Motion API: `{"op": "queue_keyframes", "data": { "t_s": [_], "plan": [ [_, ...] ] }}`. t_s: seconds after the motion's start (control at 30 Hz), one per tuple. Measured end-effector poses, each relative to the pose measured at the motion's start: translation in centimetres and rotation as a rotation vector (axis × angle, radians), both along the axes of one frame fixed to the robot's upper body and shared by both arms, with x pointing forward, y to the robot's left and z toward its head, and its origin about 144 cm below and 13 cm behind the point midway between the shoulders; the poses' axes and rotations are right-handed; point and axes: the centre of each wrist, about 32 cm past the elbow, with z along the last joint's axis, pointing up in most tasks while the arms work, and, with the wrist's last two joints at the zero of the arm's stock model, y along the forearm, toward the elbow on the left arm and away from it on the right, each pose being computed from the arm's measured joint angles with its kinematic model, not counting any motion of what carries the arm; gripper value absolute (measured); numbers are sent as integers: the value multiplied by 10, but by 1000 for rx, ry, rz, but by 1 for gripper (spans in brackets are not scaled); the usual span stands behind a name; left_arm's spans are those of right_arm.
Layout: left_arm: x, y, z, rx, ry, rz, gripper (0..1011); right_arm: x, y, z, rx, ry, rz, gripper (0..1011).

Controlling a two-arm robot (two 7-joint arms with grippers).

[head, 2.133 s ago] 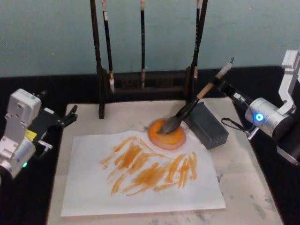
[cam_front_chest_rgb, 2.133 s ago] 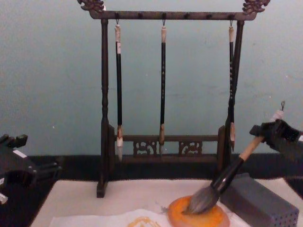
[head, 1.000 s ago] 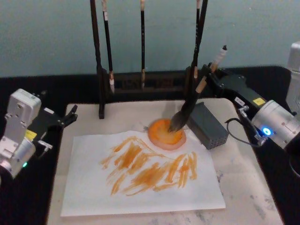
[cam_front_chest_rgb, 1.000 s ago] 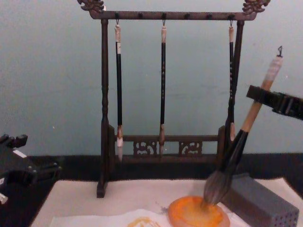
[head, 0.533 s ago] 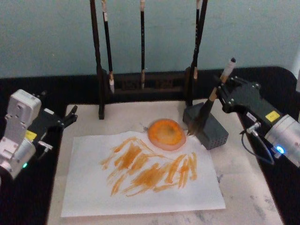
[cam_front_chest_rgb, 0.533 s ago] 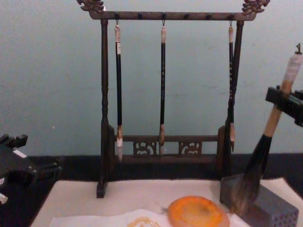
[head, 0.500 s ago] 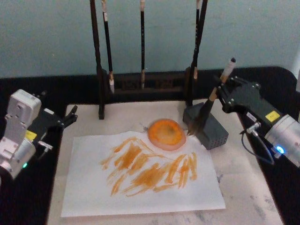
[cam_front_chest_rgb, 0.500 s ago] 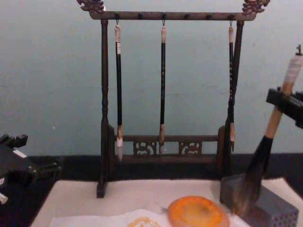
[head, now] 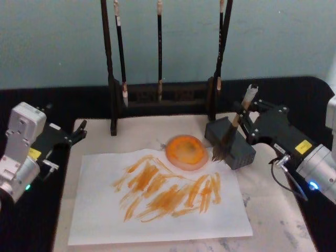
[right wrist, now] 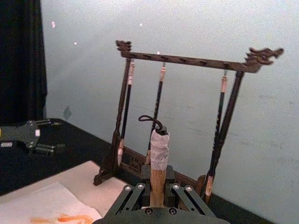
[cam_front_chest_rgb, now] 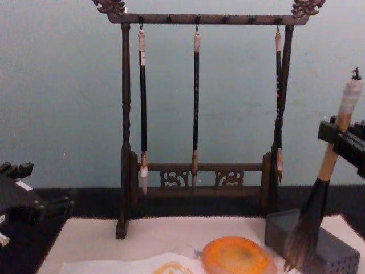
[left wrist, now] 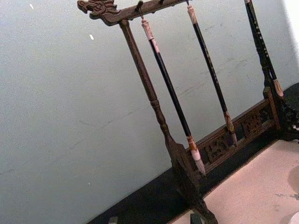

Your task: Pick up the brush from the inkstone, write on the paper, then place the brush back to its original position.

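Note:
My right gripper (head: pixel 245 119) is shut on the tan handle of the brush (head: pixel 231 135), holding it nearly upright. In the chest view the brush (cam_front_chest_rgb: pixel 319 200) hangs with its grey tuft in front of the grey block (cam_front_chest_rgb: pixel 328 245), to the right of the inkstone (cam_front_chest_rgb: pixel 236 257). The orange inkstone (head: pixel 186 151) lies bare on the mat. The paper (head: pixel 105 215) carries many orange strokes. In the right wrist view the brush's white cap (right wrist: pixel 159 145) rises between the fingers (right wrist: pixel 135 195). My left gripper (head: pixel 77 132) is parked open at the mat's left edge.
A dark wooden rack (cam_front_chest_rgb: pixel 197 19) with three thin hanging brushes stands at the back of the beige mat (head: pixel 278 210). The grey rectangular block (head: pixel 239 149) sits right of the inkstone. Black table surrounds the mat.
The brush has left the inkstone, swung upright and moved right to the grey block. Over the last half second it sank a little. The left arm stayed put.

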Motion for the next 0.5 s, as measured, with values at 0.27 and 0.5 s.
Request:
{"op": "queue_keyframes", "data": {
  "t_s": [0.27, 0.5],
  "plan": [
    [0, 0, 0, 0, 0, 0, 1001, -5, 0, -4, -74, -73, 38, 175],
    [0, 0, 0, 0, 0, 0, 1001, -10, 1, -7, -130, -120, 80, 175]
  ]
}}
